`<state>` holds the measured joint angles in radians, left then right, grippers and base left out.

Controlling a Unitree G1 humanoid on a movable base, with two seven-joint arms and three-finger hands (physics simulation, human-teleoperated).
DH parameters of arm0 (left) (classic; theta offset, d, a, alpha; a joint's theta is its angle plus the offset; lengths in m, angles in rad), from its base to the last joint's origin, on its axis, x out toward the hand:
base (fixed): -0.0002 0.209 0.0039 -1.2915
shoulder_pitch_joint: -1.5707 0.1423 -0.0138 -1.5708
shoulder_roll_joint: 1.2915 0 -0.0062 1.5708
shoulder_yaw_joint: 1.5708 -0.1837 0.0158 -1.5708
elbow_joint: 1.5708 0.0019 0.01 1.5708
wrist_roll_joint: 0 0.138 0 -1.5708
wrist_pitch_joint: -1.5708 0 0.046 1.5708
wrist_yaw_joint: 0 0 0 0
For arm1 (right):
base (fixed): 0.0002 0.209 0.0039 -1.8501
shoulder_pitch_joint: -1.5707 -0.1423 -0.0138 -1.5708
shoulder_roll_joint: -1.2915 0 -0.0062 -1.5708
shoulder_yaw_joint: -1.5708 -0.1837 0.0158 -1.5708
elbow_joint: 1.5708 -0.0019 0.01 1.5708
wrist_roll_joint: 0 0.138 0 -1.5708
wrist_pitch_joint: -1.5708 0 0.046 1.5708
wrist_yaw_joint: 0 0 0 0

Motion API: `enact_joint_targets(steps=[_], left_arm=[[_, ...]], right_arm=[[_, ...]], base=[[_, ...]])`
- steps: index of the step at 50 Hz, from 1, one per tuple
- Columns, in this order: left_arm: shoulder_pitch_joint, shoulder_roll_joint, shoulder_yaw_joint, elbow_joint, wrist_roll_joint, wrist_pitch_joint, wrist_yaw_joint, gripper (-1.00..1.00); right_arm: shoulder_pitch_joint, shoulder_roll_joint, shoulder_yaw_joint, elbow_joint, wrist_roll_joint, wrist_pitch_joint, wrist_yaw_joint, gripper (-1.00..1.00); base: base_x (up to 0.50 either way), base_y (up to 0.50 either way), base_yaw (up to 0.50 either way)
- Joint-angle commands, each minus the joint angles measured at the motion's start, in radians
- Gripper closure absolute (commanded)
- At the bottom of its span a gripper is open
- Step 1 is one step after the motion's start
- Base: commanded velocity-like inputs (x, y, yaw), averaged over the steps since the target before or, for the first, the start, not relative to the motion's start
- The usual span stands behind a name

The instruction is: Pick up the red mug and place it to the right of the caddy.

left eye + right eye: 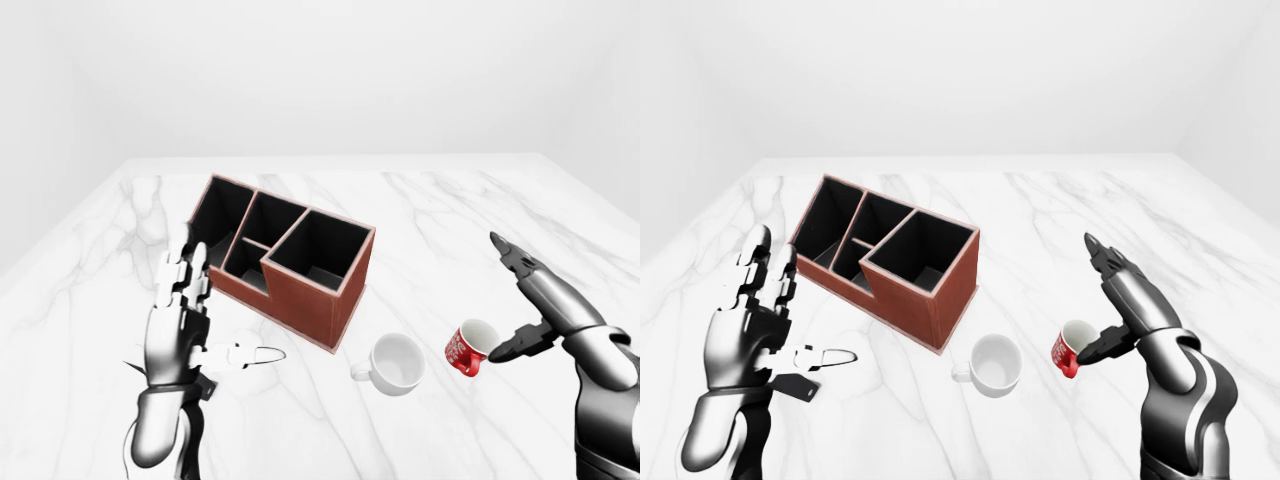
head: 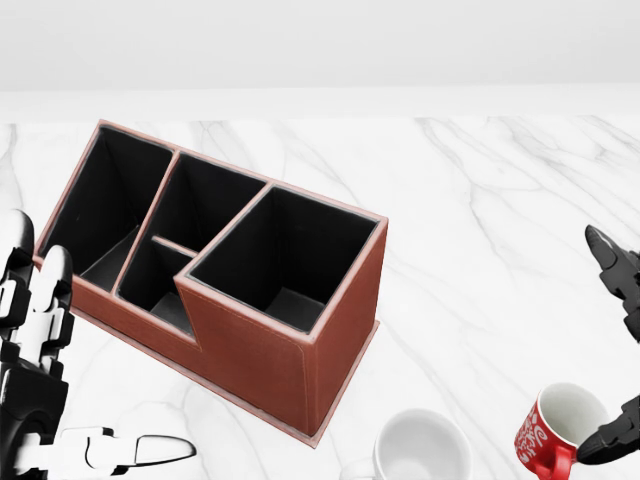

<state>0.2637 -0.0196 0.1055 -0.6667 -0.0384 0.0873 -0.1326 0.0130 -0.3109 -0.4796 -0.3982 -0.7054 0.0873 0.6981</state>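
Showing left hand [image 1: 185,330] whole, head view clipped

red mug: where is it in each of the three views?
Left-eye view: red mug lower right, by the right hand's thumb.
Head view: bottom right corner.
Right-eye view: lower centre-right.
Shared landmark: the white mug sits just left of it in every view.

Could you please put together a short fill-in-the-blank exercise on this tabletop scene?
1. The mug beside the right hand is ____ in colour.
2. Between it and the caddy stands a ____ mug.
3. The caddy's compartments hold ____.
4. The left hand has its fingers ____.

Missing words: red; white; nothing; open
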Motion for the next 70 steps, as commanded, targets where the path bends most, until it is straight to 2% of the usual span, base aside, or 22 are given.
enact_joint_targets(steps=[1,8,51,54,58,63,70], left_arm=[[-0.003,0.001,0.01,-0.002,-0.004,0.0,-0.003,-1.0],[-0.006,-0.003,0.013,-0.007,-0.004,0.0,-0.006,-1.0],[-0.003,-0.005,0.026,-0.028,-0.011,0.0,-0.013,-1.0],[-0.002,-0.006,0.025,-0.026,-0.01,0.0,-0.012,-1.0],[0.002,-0.006,0.024,-0.03,-0.01,0.0,-0.014,-1.0],[-0.004,-0.005,0.027,-0.024,-0.01,0.0,-0.012,-1.0],[-0.006,-0.005,0.024,-0.023,-0.008,0.0,-0.01,-1.0]], right_arm=[[-0.013,-0.011,0.027,0.112,-0.04,0.0,0.0,-1.0],[-0.027,-0.028,0.056,0.185,-0.071,0.0,0.0,-1.0],[-0.116,-0.125,0.111,0.476,-0.149,0.0,0.0,-1.0],[-0.126,-0.136,0.117,0.503,-0.157,-0.008,0.0,-1.0],[-0.139,-0.158,0.124,0.554,-0.175,-0.04,-0.017,-1.0],[-0.154,-0.157,0.128,0.551,-0.173,-0.02,0.0,-1.0],[-0.179,-0.162,0.151,0.571,-0.186,-0.013,0.0,-1.0]], base=[[0.0,0.0,0.0],[0.0,0.0,0.0],[0.0,0.0,0.0],[0.0,0.0,0.0],[0.0,0.0,0.0],[0.0,0.0,0.0],[0.0,0.0,0.0]])
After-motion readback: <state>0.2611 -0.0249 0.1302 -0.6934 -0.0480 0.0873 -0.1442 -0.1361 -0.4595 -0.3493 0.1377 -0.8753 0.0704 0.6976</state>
